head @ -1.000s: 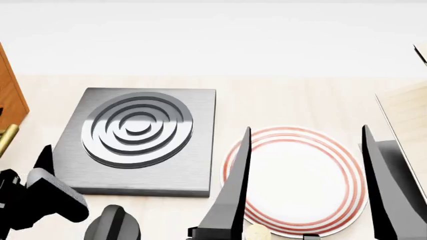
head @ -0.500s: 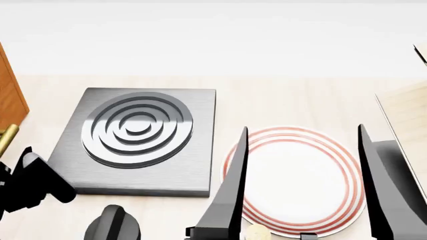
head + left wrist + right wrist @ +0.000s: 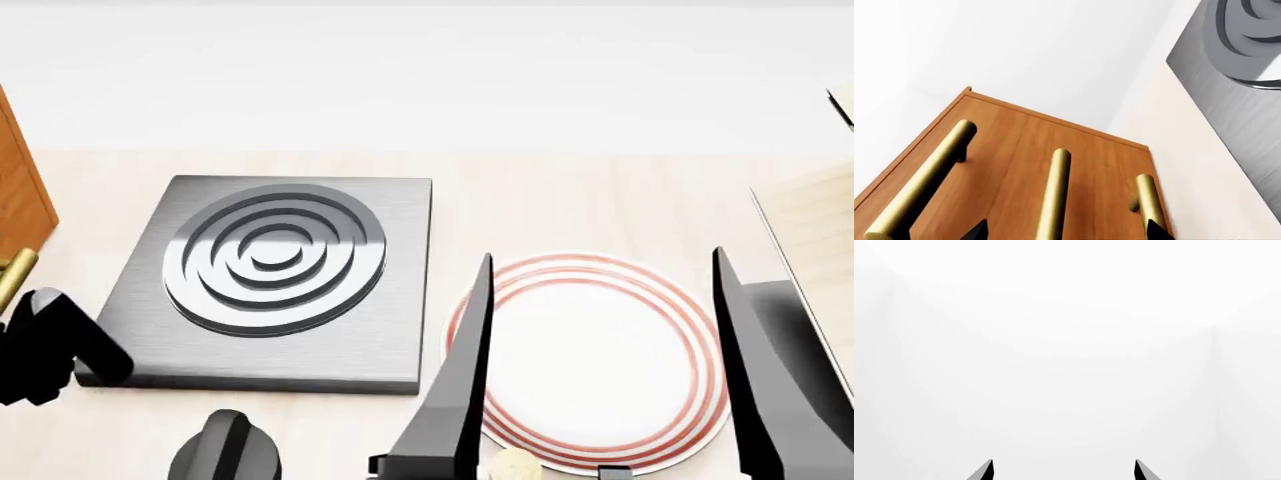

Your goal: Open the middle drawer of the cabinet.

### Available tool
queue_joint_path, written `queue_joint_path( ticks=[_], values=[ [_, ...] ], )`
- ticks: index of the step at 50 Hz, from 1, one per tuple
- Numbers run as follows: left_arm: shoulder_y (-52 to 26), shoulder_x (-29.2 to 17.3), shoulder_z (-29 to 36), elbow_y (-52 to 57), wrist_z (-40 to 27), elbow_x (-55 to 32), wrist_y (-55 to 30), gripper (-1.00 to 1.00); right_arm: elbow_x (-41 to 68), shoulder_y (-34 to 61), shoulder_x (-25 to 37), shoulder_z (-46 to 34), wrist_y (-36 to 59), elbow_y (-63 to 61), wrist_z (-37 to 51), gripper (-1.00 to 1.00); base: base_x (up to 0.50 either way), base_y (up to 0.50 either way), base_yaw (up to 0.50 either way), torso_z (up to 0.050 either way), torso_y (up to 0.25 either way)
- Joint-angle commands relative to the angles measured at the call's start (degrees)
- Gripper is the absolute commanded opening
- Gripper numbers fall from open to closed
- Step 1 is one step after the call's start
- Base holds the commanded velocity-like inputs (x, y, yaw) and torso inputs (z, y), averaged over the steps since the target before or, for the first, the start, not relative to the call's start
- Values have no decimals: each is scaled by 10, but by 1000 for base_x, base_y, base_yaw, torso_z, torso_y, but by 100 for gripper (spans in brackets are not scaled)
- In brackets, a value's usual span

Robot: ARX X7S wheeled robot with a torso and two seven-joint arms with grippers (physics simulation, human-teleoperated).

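While your left arm has slid toward the worktop's left edge over the last second, the left wrist view shows what that bought you: the cabinet (image 3: 1021,165) now fills the lower left of the frame, its orange-brown front carrying three brass bar handles side by side. The middle drawer's handle (image 3: 1054,195) lies between the two dark fingertips (image 3: 977,231) of the left gripper (image 3: 1064,232), which stand apart with the bar not yet touched; the grey induction hob (image 3: 1227,100) sits off at the side. From the head view, you see the left arm (image 3: 54,350) nearly out of frame by the hob's (image 3: 274,280) near-left corner, just beside a sliver of the cabinet (image 3: 20,190) at the left edge. The right gripper (image 3: 601,400) hangs over the red-ringed plate (image 3: 587,360), fingers wide apart. Through the right wrist view, only its two fingertips (image 3: 984,471) show against blank white, empty. You look lined up; I judge the next move is easing forward so the fingers straddle that middle bar.
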Motion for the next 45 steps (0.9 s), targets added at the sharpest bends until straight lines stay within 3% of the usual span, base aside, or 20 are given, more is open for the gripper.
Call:
queue_joint_path(
  ticks=[1, 17, 45],
  values=[
    [4, 17, -4, -43, 23, -1, 5, 100, 1, -1, 0, 0, -1, 0, -1, 100, 0, 0, 0, 0, 0],
    [-22, 12, 8, -28, 12, 17, -30, 100, 3, -1, 0, 1, -2, 0, -4, 100, 0, 0, 0, 0, 0],
    [3, 67, 50, -138, 33, 80, -27, 100, 2, 0, 0, -7, 1, 0, -5, 100, 0, 0, 0, 0, 0]
  ],
)
